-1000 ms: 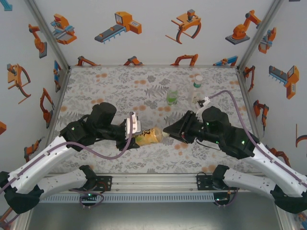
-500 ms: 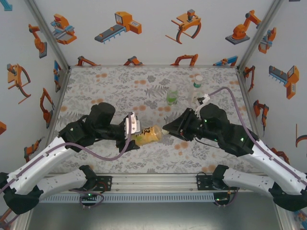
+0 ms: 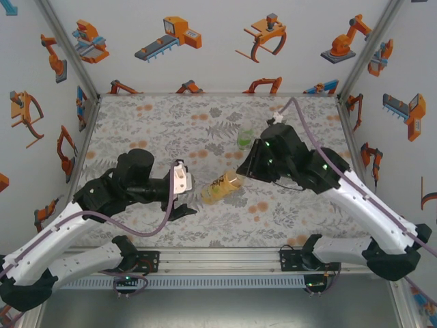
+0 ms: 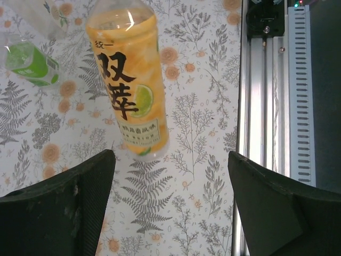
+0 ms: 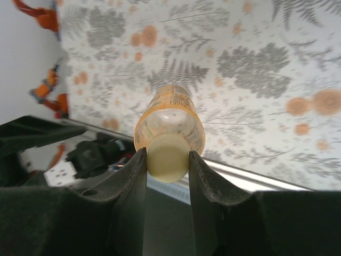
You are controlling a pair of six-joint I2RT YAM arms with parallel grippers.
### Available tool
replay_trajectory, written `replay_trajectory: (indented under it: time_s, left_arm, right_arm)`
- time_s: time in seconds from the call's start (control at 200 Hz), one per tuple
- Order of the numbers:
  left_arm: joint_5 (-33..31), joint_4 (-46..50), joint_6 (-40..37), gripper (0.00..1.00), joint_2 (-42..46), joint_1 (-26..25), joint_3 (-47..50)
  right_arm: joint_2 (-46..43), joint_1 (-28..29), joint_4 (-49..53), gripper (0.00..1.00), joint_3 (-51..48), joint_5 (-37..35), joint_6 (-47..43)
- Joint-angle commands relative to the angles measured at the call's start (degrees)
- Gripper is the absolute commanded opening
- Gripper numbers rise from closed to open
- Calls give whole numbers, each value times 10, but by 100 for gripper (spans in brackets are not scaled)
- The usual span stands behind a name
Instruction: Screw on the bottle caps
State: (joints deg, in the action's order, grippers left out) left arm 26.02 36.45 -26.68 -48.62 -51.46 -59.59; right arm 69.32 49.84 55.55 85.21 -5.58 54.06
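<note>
Lettering 统一 and 双萃 marks the tilted amber bottle [image 4: 130, 80]; right gripper [image 5: 168, 156] pinches its pale cap [image 5: 167, 160], left gripper [image 4: 170, 157] spread, just clear.

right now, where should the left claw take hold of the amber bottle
Grip the bottle on its labelled body near the base, bringing the left claw in from the base end, fingers either side. The bottle is tilted with its base towards that claw's open gap, and the right claw pinches the cap.
</note>
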Motion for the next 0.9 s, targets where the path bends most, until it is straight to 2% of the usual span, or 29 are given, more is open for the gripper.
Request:
replay_trajectory:
  time_s: [0.0, 0.265, 0.466, 0.681, 0.896]
  left_arm:
    - [-18, -6, 21, 79, 20, -2, 13]
    - [-53, -60, 109, 78, 65, -2, 58]
    - [-80, -61, 148, 76, 101, -2, 81]
    - [-128, -60, 190, 78, 126, -2, 106]
    - [-142, -57, 205, 78, 142, -2, 115]
  right_arm:
    - [54, -22, 47, 0, 59, -19, -112]
    - [214, -75, 63, 0, 208, -3, -239]
    - [338, -94, 73, 0, 339, -12, -314]
    - [467, -109, 80, 0, 477, -6, -352]
    - [556, -119, 82, 0, 579, -8, -375]
